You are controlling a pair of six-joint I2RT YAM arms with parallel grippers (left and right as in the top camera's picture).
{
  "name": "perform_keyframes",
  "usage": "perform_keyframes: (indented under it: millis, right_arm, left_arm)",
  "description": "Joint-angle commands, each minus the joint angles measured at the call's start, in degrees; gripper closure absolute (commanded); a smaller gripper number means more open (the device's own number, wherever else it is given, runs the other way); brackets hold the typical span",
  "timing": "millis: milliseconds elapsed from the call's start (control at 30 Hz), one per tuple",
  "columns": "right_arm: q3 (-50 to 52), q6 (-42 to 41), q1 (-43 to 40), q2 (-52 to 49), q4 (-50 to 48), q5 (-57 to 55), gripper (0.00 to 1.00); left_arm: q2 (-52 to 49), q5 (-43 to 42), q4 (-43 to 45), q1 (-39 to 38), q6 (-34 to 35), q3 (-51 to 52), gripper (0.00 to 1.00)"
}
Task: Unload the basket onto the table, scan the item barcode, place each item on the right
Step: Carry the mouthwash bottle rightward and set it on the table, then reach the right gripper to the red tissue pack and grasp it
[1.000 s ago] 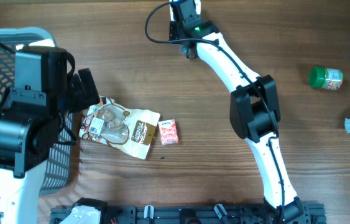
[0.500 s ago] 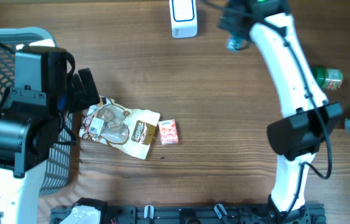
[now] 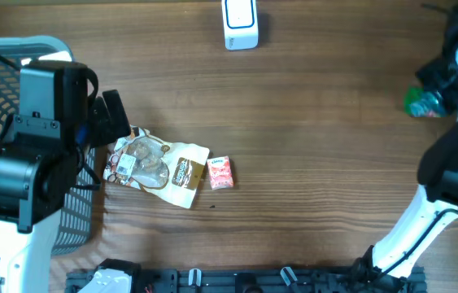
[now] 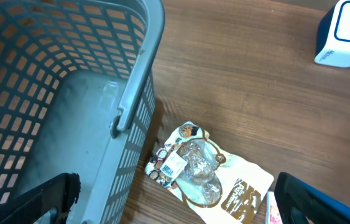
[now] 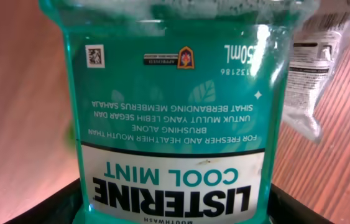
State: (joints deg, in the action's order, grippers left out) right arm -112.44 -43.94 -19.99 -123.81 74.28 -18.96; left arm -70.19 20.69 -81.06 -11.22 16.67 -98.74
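Filling the right wrist view, the mouthwash bottle (image 5: pixel 175 112) sits between the dark fingers (image 5: pixel 50 208).

Clear green plastic mouthwash bottle (image 5: pixel 175 106) with glossy paper label; grey plastic mesh basket (image 4: pixel 50 93); matt woodgrain table (image 3: pixel 318 146).

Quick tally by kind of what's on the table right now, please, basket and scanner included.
Basket: 1
Scanner: 1
Snack bag: 1
Small pink packet: 1
Green container: 1
Clear wrapped packet: 1
Total: 6
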Motion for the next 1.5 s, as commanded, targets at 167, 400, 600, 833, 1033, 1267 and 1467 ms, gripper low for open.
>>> perform_keyframes:
  millis: [167,400,600,833,1033,1267,1467]
  right_arm:
    - [16.96,3.91,-8.87,0.26,-12.44,-1.97,0.51]
    - [17.2,8.41,-8.92,0.28,-14.8,-0.26,0.0]
    - [5.88,9.35,-4.11,4.63,-4.74,0.35,0.0]
    - [-1.29,-6.75,22.64,9.77,17.88,23.67,0.0]
    - [-1.2,-34.97,49.33,9.53,13.86,29.83,0.01]
    - [12.76,-58.03,61.05,8.79,0.07,38.73,0.0]
    - [19.58,-68.24,62.38,8.79,-6.97,38.36,0.0]
  left_arm:
    - [0.0,-0.52,-0.04,0.15,0.33,0.15,0.0]
    - [0.0,-0.52,-0.04,0.15,0.33,0.15,0.0]
    - [0.0,-0.52,-0.04,0.15,0.33,0.15,0.0]
    - [0.0,-0.52,-0.04,0.15,0.33,0.15,0.0]
    - [0.0,-0.52,-0.04,0.15,0.33,0.15,0.0]
    - [0.0,-0.55,-0.04,0.15,0.33,0.15,0.0]
    - [0.0,-0.52,-0.04,0.15,0.33,0.15,0.0]
